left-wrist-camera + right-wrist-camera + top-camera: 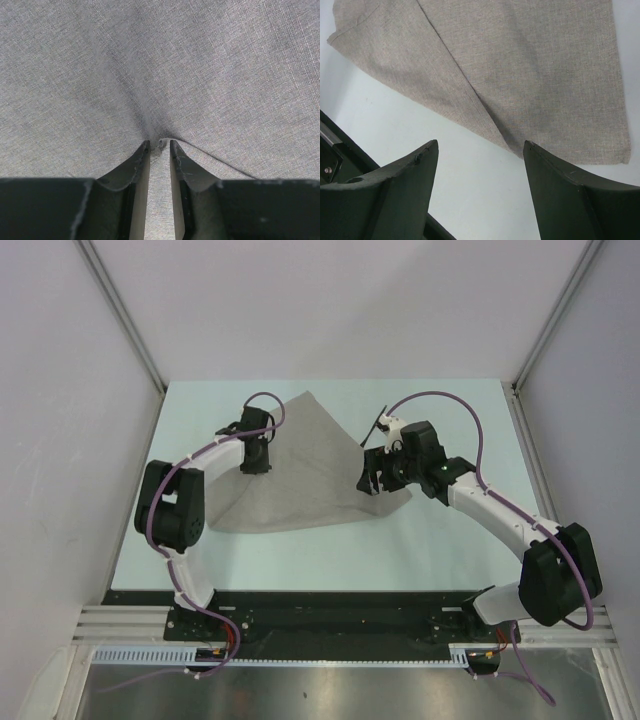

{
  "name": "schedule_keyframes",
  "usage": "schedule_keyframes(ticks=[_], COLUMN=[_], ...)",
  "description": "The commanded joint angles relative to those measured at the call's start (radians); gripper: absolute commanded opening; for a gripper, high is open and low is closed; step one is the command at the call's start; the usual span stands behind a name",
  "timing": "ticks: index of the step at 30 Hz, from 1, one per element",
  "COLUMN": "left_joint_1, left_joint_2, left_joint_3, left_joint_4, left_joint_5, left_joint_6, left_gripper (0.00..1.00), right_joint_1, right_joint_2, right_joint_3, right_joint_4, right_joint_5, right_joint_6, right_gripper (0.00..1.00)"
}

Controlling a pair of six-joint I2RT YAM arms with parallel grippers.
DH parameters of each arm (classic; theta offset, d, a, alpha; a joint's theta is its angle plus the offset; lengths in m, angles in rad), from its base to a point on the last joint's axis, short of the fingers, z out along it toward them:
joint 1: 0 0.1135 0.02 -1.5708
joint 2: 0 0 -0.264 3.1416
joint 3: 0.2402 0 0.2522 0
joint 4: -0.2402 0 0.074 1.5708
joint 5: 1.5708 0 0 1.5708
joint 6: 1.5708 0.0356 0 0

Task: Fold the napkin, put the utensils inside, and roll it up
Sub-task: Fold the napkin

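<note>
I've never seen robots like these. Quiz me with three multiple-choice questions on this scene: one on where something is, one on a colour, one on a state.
1. Where is the left gripper?
A) on the napkin
B) on bare table
C) against the back wall

2. What colour is the napkin?
A) red
B) grey-beige
C) blue

3. How is the right gripper?
A) clamped on the napkin
B) open, holding nothing
C) gripping a cup

Answers:
1 A: its wrist view shows puckered cloth all round the fingertips.
2 B: every view shows a plain grey-beige weave.
3 B: its fingers stand wide apart above the napkin's corner.
</note>
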Motion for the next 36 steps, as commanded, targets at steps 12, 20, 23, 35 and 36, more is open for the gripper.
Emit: schedule_keyframes(ticks=[12,20,23,35,36], left_joint_1=[0.002,0.004,0.007,0.053,0.060], left_joint_2=[0.016,0.163,0.257,0.590,0.607], left_joint_3=[0.025,0.249,0.378,0.953,0.982], left_joint_4=[0.094,0.056,0.013,-0.085,-0.085], left_joint_5=[0.090,0.193,0.193,0.325,0.333], left_joint_6=[0.040,0.055,0.058,-0.002,-0.009], left_gripper=[0.00,0.00,0.00,0.00,0.00], right_joint_1=[-0.003,-0.003,-0.003,-0.004,-0.004], right_joint_2=[0.000,0.006,0.008,0.063,0.069], right_joint_3=[0.021,0.033,0.036,0.042,0.049], right_joint_4=[-0.007,0.002,-0.007,0.011,0.016], right_joint_5=[0.004,0.014,0.029,0.129,0.135], right_joint_6=[-0.021,-0.013,-0.013,0.025,0.033], right_gripper=[0.74,0.74,0.74,0.74,0.74])
